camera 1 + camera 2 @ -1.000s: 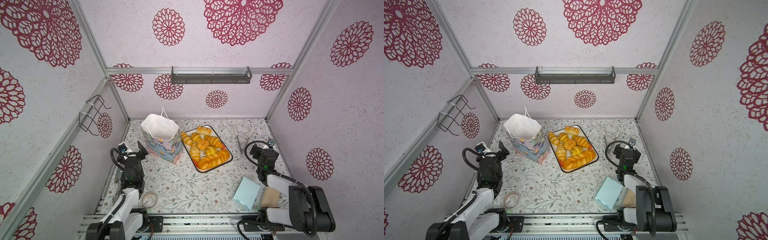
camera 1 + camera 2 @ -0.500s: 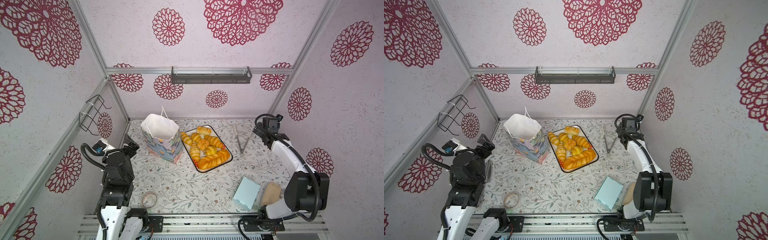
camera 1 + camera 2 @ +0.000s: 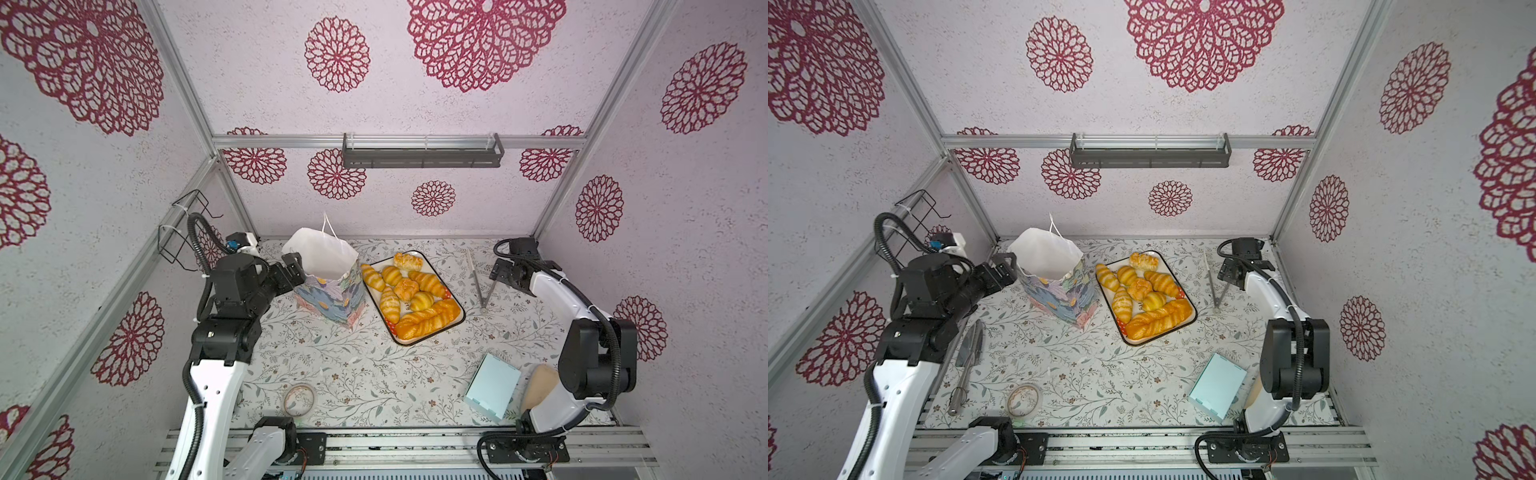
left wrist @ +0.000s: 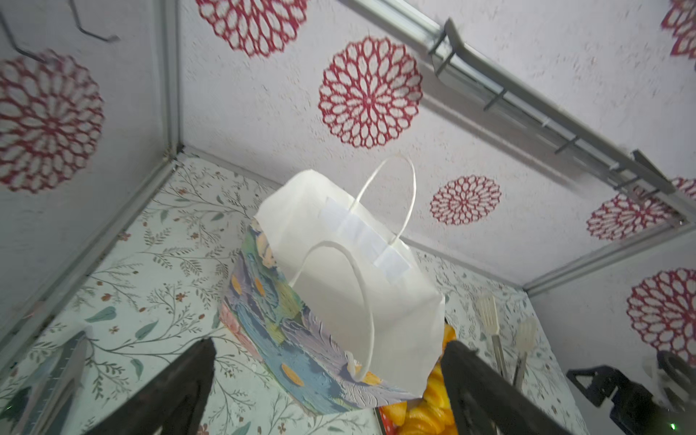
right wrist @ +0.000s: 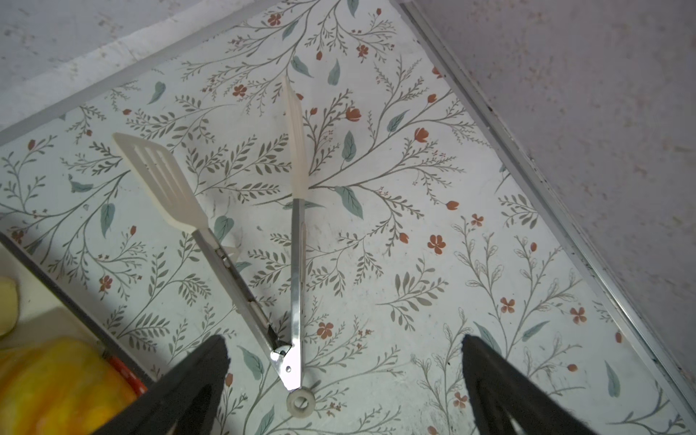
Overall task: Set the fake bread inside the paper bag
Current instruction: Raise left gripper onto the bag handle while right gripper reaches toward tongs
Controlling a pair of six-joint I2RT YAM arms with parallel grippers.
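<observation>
The left fingers [image 4: 180, 384], apart, sit at the paper bag's [image 3: 332, 291] nine o'clock; the right fingers [image 5: 196, 380], apart, have the fake bread [image 3: 406, 289] at their nine o'clock.

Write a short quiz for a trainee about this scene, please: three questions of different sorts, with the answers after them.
1. True or false: the fake bread lies inside the paper bag.
2. Which thing lies nearest to the right gripper? A: a cup. B: tongs. C: a banana.
3. Fill the gap: the left gripper and the right gripper both stand ____ and hold nothing.
Key: 1 false, it lies on the tray beside the bag. 2 B. 3 open.
</observation>
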